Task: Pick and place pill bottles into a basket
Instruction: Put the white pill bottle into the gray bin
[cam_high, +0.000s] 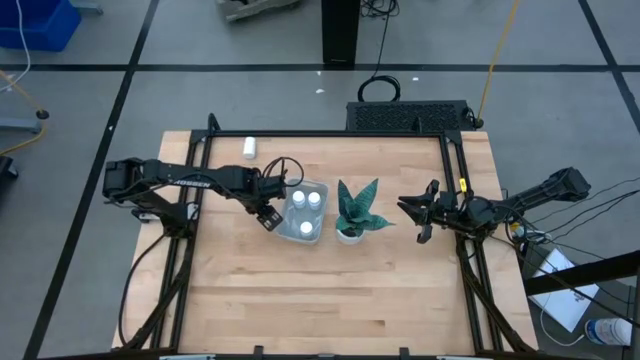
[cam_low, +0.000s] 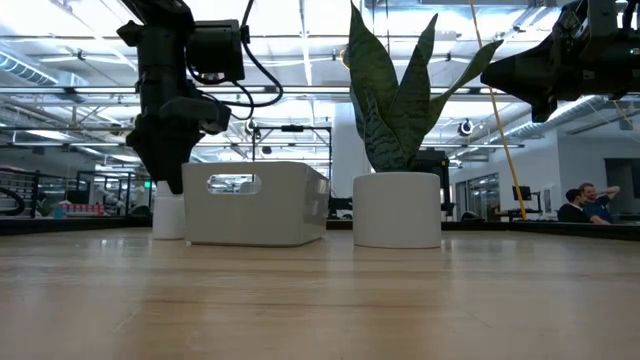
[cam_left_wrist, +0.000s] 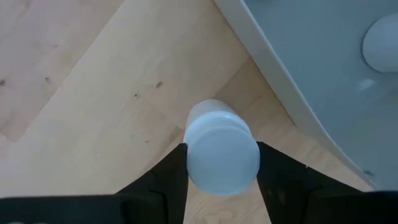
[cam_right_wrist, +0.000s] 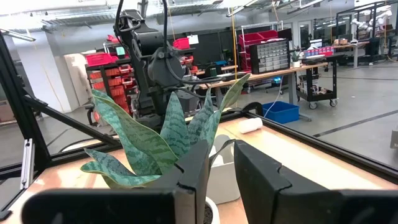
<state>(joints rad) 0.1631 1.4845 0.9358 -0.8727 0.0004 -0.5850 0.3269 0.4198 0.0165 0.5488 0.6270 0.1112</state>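
Just beside the basket (cam_left_wrist: 292, 81), a pill bottle (cam_left_wrist: 221, 152) upright between the left gripper (cam_left_wrist: 222, 163) fingers (cam_left_wrist: 166, 180), touching both; potted plant (cam_high: 355, 210) beyond; right gripper (cam_right_wrist: 221, 163) narrow, holding nothing.

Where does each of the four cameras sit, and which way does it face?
High view: overhead, straight down on the table; both arms show.
Low view: at tabletop height, level across to the basket and plant; arms enter from above.
Left wrist view: down past the left gripper around a pill bottle.
Right wrist view: past the right gripper toward the plant.
Shared: the basket shows in the high, low and left wrist views.
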